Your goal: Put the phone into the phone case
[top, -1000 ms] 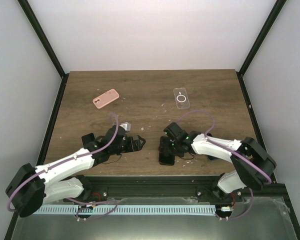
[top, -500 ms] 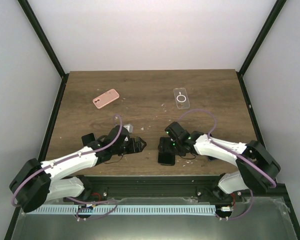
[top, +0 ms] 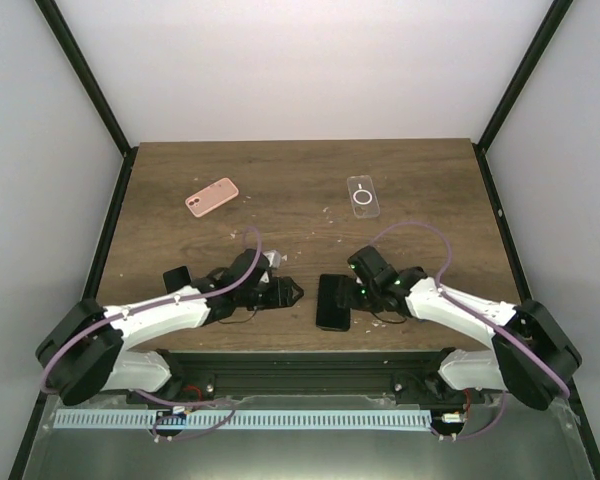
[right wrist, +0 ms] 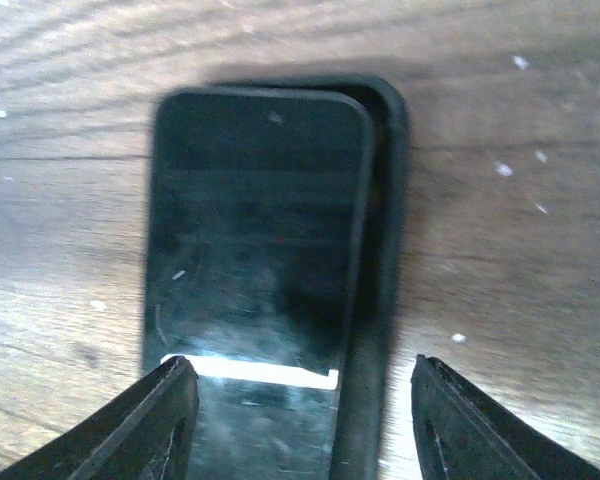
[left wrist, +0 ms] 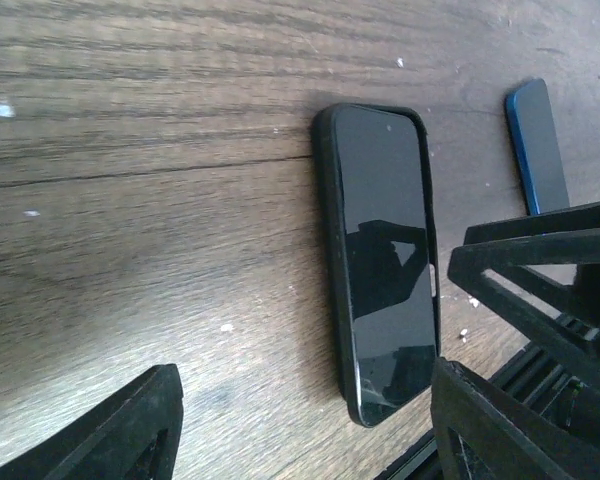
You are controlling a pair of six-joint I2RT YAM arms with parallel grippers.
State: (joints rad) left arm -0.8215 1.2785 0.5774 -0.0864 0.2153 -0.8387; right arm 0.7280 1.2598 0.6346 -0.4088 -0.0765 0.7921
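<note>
A black phone (top: 332, 302) lies face up in a black phone case (top: 321, 290) near the table's front edge. In the right wrist view the phone (right wrist: 255, 250) sits shifted to the left, so the case's right wall (right wrist: 382, 250) shows beside it. My right gripper (top: 356, 294) is open just right of the phone, and its jaws (right wrist: 302, 400) straddle the near end of phone and case without touching. My left gripper (top: 291, 293) is open and empty just left of the phone. In its view (left wrist: 305, 420) it looks along the phone (left wrist: 385, 260).
A pink phone case (top: 212, 197) lies at the back left. A clear case with a ring (top: 362, 196) lies at the back right. A blue flat object (left wrist: 538, 145) lies beyond the phone by the right gripper. White crumbs dot the wooden table (top: 300, 215).
My left gripper has moved right, close to the phone. My right gripper has moved right off the phone, which now shows more fully.
</note>
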